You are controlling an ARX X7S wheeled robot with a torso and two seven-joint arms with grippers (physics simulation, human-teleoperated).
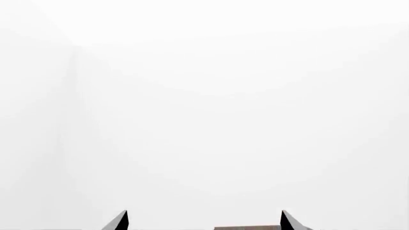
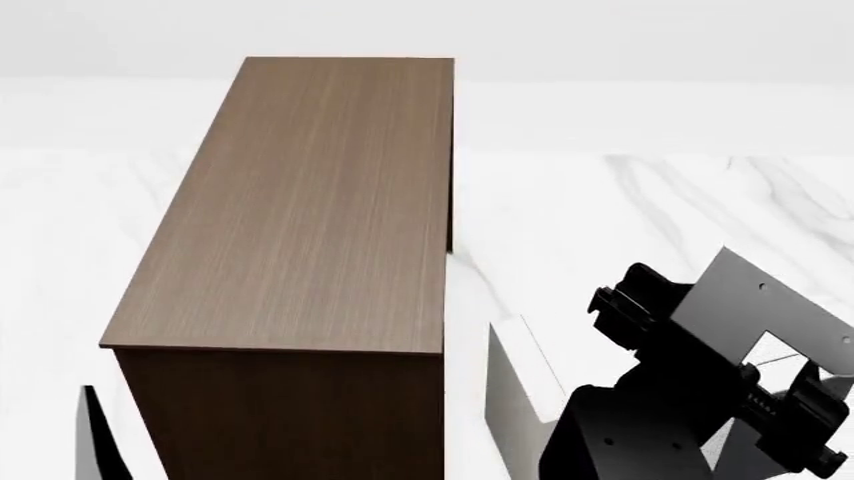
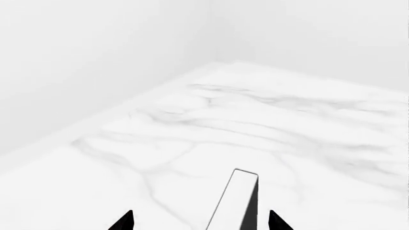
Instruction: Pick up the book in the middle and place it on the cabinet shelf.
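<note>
Apparently I'm at the approach step. My right gripper (image 3: 199, 221) hangs with its jaws spread and nothing between them. Just ahead an upright book (image 3: 233, 201) stands on the marble floor (image 3: 268, 120); its white edge and dark side suggest it's the target, though I can't be sure. My left gripper (image 1: 204, 221) is spread and empty too. Next I should straddle the book, clamp its covers and lift it to the cabinet shelf (image 2: 307, 200).

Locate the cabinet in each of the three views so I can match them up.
Head view: the cabinet fills the left and centre, seen from above.
Left wrist view: only a thin brown sliver, probably the cabinet, shows between the left gripper fingertips.
Right wrist view: not in it.
Shared landmark: the white marbled floor, in the head and right wrist views.
</note>
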